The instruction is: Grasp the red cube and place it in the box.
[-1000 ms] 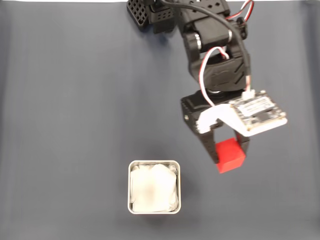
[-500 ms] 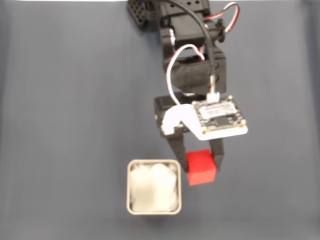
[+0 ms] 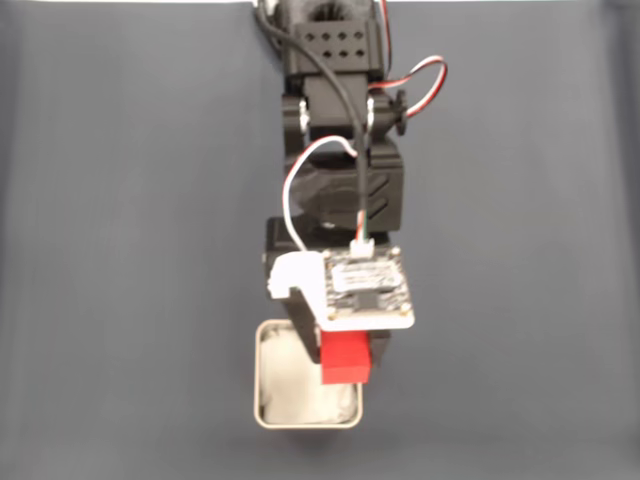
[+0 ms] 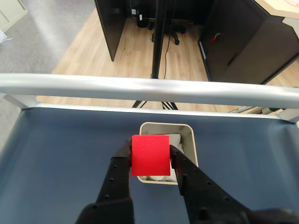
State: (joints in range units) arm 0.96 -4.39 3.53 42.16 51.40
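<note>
The end effector (image 4: 149, 151) is clamped on the red cube (image 4: 150, 155), one finger on each side. In the fixed view the cube (image 3: 347, 358) hangs over the right part of the box (image 3: 272, 372) on the dark counter (image 3: 130, 250).

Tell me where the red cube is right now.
The small bright-red cube sits clamped in the gripper, above the right half of the square pale-grey metal tin in the fixed view.

A dark blue surface (image 3: 120, 250) fills the fixed view. In the wrist view, a metal rail (image 4: 149, 89) edges it; beyond lie a wooden floor (image 4: 84, 60) and dark cabinets (image 4: 243, 42).
</note>
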